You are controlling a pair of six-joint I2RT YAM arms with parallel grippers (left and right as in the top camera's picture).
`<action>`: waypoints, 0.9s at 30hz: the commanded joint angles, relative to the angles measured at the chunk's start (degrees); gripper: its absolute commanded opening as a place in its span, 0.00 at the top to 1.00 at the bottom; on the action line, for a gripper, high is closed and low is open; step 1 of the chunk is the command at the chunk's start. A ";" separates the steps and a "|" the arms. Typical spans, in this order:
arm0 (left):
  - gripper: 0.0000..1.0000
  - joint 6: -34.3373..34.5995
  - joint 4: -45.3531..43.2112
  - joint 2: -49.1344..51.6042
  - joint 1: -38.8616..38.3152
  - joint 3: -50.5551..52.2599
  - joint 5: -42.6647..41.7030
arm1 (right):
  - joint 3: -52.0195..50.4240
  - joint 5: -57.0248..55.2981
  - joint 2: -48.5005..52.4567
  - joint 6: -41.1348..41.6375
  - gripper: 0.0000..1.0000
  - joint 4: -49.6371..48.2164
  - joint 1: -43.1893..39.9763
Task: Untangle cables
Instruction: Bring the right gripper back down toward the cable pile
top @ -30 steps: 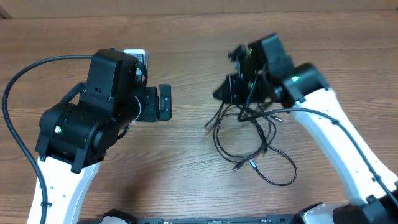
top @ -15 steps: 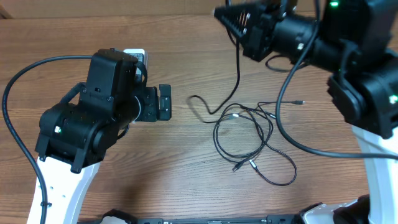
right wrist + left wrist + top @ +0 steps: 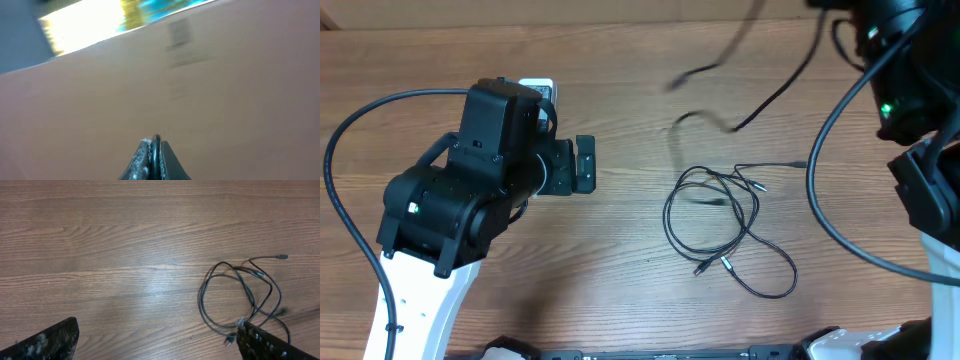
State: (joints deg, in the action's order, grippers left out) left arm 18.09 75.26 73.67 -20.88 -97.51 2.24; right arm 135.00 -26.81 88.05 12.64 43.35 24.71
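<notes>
We find the left arm (image 3: 450,215) over the left half of the bench (image 3: 620,290), with the left jaws pointing right toward the middle, and the right arm (image 3: 920,150) standing along the right edge. The cables (image 3: 730,225) lie on the bench in loose overlapping loops right of centre, between the two arms and well apart from the left jaws. Behind those loops we see a raised cable (image 3: 760,105) hanging clear of the bench, slanting up toward the far right corner, where the right arm reaches out of view.
</notes>
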 commanded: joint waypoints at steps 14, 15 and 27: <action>0.00 0.15 -0.09 0.15 0.31 -1.27 0.55 | 1.09 -27.58 1.44 12.44 0.96 17.79 -40.22; 0.00 0.15 -0.09 0.15 0.28 -1.27 0.52 | 1.09 -26.10 1.60 16.00 0.96 20.37 -42.32; 0.00 0.15 -0.09 0.15 0.31 -1.27 0.55 | 1.09 11.45 14.51 40.52 0.96 42.77 -74.42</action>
State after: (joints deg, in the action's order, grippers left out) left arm 18.09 75.29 73.76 -20.88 -97.56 2.24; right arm 135.48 -27.42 99.72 49.65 85.23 -45.45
